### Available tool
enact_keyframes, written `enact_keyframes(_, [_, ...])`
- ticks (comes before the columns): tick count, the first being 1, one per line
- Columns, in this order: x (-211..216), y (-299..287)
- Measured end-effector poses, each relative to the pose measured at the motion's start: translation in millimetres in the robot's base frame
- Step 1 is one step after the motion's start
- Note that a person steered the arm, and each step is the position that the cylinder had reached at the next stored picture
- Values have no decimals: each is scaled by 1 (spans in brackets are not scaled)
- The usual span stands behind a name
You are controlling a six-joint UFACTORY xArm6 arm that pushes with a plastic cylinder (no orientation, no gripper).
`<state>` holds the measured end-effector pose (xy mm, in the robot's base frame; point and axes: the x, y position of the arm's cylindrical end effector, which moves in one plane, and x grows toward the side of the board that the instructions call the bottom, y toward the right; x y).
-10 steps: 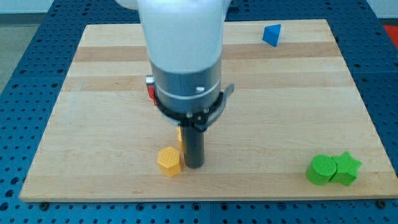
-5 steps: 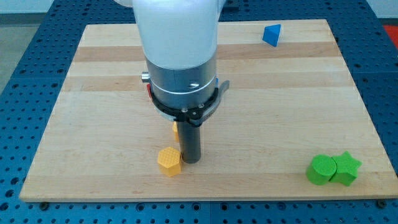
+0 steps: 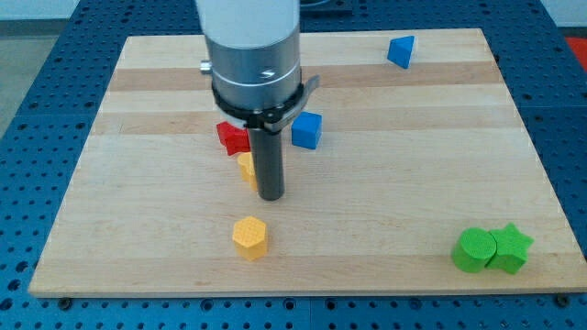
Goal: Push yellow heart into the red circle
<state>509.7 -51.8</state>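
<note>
My tip [image 3: 271,196] rests on the board near its middle. A yellow block [image 3: 246,169], the heart, shows only as a sliver at the rod's left side, touching it. A red block [image 3: 232,137] lies just above the yellow one, touching or nearly touching it. The arm partly hides the red block, so I cannot tell its shape. The tip is at the lower right of the yellow block.
A yellow hexagon [image 3: 249,237] lies below the tip. A blue cube [image 3: 307,129] sits right of the rod. A blue triangle [image 3: 400,50] is at the top right. A green circle [image 3: 474,250] and a green star [image 3: 512,247] touch at the bottom right. The wooden board [image 3: 138,183] ends at its edges.
My tip has moved toward the view's top and slightly left, away from the yellow hexagon. The yellow block moved up with it toward the red block. The blue cube has come into view.
</note>
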Motion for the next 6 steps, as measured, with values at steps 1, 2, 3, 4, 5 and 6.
enact_keyframes(1, [4,-21])
enact_keyframes(2, [4,-39])
enact_keyframes(3, [-13,-40])
enact_keyframes(4, [-28,-32])
enact_keyframes(5, [-22,-31])
enact_keyframes(6, [-11,-28])
